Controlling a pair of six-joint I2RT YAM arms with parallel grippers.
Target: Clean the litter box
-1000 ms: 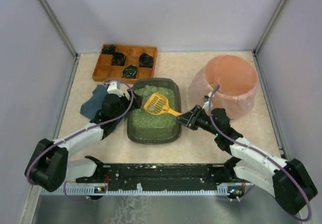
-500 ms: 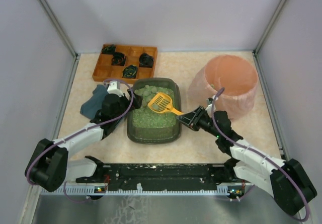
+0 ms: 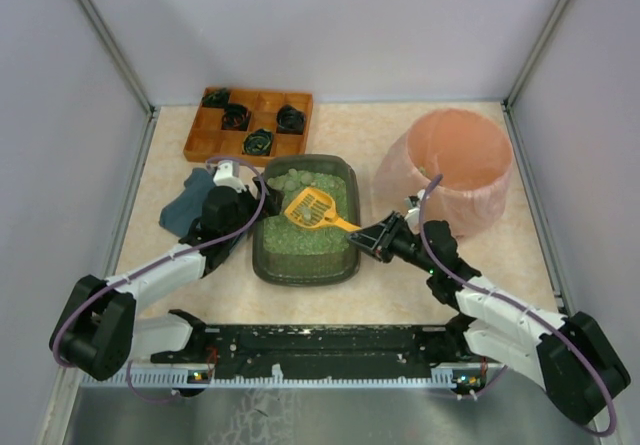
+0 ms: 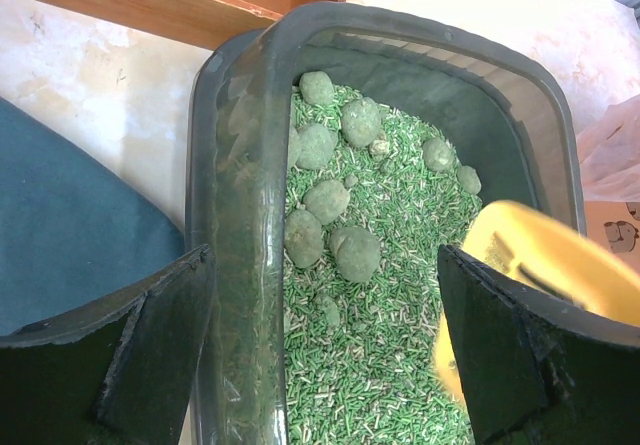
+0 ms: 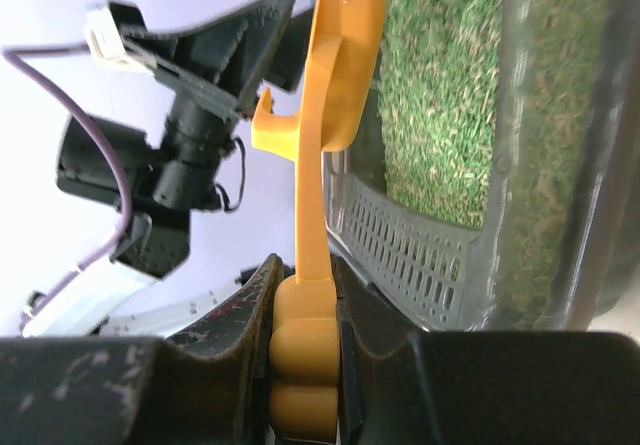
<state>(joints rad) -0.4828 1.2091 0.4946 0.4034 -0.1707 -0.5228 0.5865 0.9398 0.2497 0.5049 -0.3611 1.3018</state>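
The dark grey-green litter box (image 3: 303, 276) sits mid-table with green granular litter and several grey-green clumps (image 3: 295, 178) at its far end. My right gripper (image 3: 371, 238) is shut on the handle of a yellow-orange slotted scoop (image 3: 311, 208), whose head hangs over the litter right of the middle. The right wrist view shows the handle (image 5: 312, 215) clamped between the jaws beside the box wall (image 5: 560, 165). My left gripper (image 3: 243, 211) is open and straddles the box's left rim (image 4: 240, 215). Its wrist view shows the clumps (image 4: 330, 200) and the scoop head (image 4: 540, 265).
An orange-brown wooden compartment tray (image 3: 212, 146) holding dark items stands at the back left. A tall pink bag-lined bin (image 3: 455, 165) stands to the right of the box. A blue cloth (image 3: 185, 210) lies left of the box under the left arm. Enclosure walls surround the table.
The scoop head lifted slightly toward the far side, then came back down and left over the litter. The left arm has not moved.
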